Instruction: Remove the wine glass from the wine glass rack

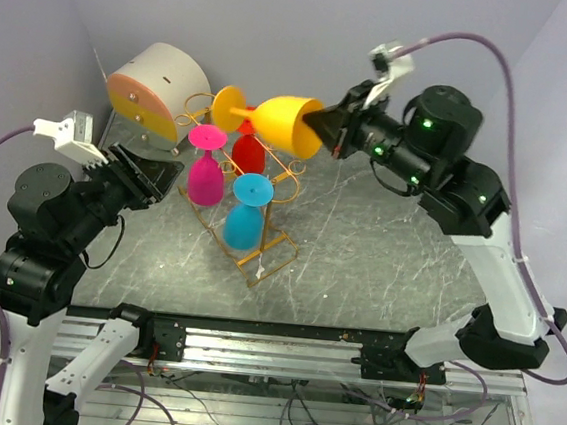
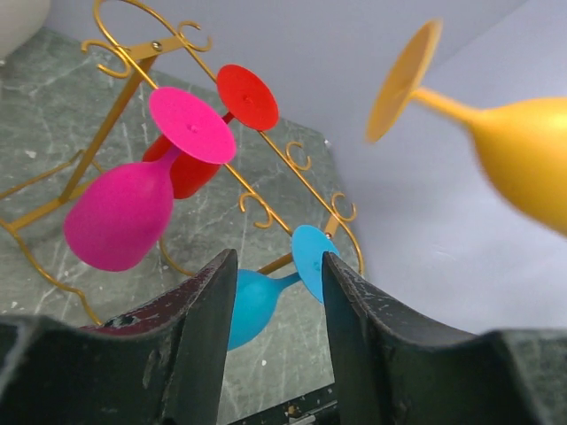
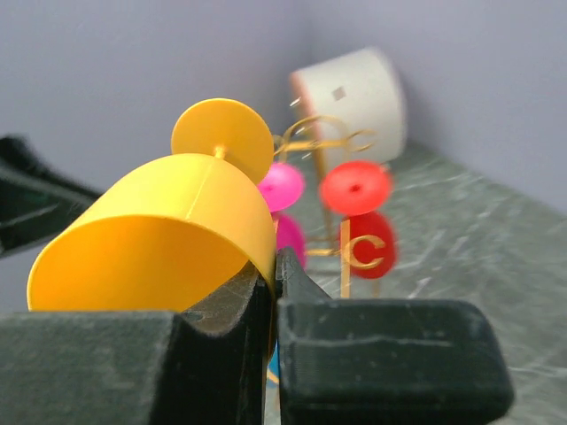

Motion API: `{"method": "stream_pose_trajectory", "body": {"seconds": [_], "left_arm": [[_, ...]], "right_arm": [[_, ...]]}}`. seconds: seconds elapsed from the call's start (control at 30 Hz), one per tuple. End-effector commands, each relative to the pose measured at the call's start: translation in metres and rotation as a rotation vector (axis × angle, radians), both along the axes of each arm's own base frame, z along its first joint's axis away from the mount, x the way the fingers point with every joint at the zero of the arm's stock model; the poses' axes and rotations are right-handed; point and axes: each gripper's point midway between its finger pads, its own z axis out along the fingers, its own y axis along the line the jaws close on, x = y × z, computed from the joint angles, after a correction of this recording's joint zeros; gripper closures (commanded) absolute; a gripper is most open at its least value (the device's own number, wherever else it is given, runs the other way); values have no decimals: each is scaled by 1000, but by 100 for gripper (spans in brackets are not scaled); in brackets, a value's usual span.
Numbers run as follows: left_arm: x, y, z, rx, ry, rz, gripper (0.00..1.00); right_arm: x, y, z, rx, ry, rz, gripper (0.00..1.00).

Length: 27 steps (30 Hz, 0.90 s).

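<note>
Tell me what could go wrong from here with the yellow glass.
1. The right gripper pinches only the rim of the yellow glass, held sideways in the air; it may slip and drop.
2. Its foot looks close to the top loops of the rack and the red glass; a careless swing could knock them.

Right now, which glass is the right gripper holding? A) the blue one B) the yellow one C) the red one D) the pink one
B: the right gripper is shut on the rim of the yellow glass, which is up in the air, while the pink glass, red glass and blue glass hang on the rack.
</note>
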Motion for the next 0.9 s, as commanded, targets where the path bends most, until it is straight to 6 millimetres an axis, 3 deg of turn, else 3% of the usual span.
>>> {"method": "stream_pose_trajectory", "body": {"seconds": [0.0,0.17,0.27,0.37,0.43,0.57,0.77,0.87], "left_arm": [[0,18,-4,55,-22,91,46],[2,36,-26,131,-4,172,49],[-1,47,-40,179,9,219,50],[-5,56,-57,226,34,250,51],[-9,60,-67,246,47,259,51],[-13,67,-88,285,76,284,51],[-10,71,-122,322,130,291,51],[-6,70,-142,329,170,289,52]], "right_arm": [[29,-78,50,44,-147,-385,100],[93,-136,27,-102,-116,-752,100],[136,-176,5,-122,-17,-860,100],[171,-223,-29,-141,120,-941,100],[187,-242,-65,-175,234,-956,100],[186,-251,-139,-227,486,-967,100],[163,-259,-225,-367,684,-965,100],[153,-263,-251,-399,734,-951,100]]}}
